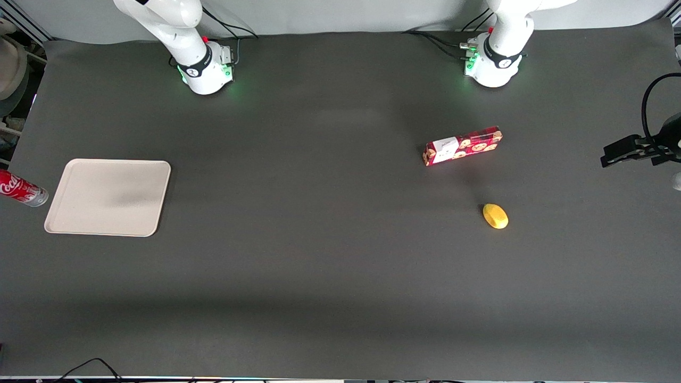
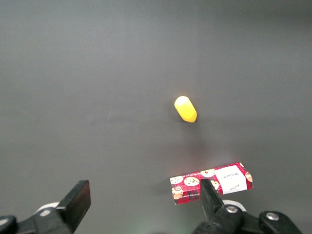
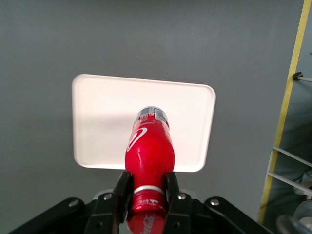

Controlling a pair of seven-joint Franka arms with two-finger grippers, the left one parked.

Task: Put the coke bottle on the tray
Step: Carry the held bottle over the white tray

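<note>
My right gripper is shut on the neck of the coke bottle, a slim red bottle with white script. The bottle's clear base points away from the gripper, and the bottle hangs in the air over the edge of the beige tray. In the front view only the bottle's base end shows at the picture's edge. It sits beside the tray, toward the working arm's end of the table. The gripper itself is out of the front view.
A red cookie box and a yellow fruit lie toward the parked arm's end of the table; both also show in the left wrist view, the box and the fruit. A yellow-taped table edge runs beside the tray.
</note>
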